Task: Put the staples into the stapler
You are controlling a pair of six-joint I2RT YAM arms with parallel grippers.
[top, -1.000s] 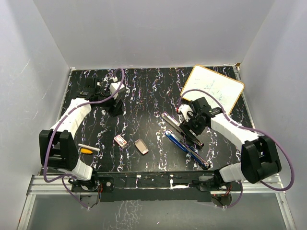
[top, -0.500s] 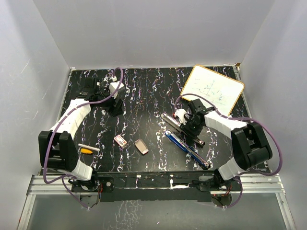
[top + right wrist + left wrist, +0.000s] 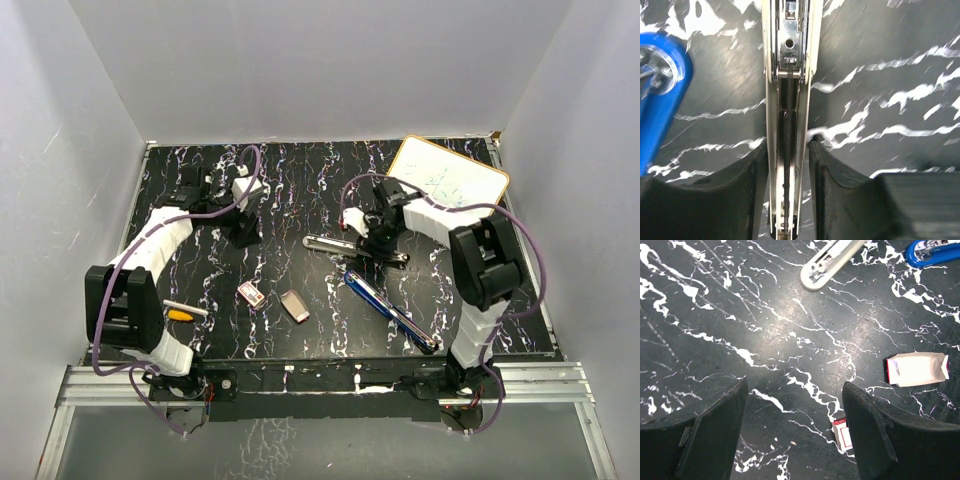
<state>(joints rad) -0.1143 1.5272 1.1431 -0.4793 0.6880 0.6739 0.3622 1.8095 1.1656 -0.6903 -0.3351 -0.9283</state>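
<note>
The right pincer (image 3: 373, 236) is clamping the white stapler (image 3: 335, 245) crosswise, its long axis running left-right across the surface (image 3: 300, 190), while the staple box (image 3: 251, 294) and its tray (image 3: 294, 306) are lying well apart from it toward the near left, closer to the wide-open, empty left pincer (image 3: 795, 385).

The table (image 3: 300, 190) was black, run through with white marble veins. On it a pale stapler (image 3: 335, 245) showed cream-white sides around a dark metal channel, and a blue stapler (image 3: 390, 310) gleamed glossy blue. The staple box (image 3: 251, 294) was red-pink with a white label, its inner tray (image 3: 295, 306) tan-grey. A pen (image 3: 185, 312) was orange and white, the whiteboard (image 3: 452, 185) white in a tan frame, the cables (image 3: 258, 165) purple.
</note>
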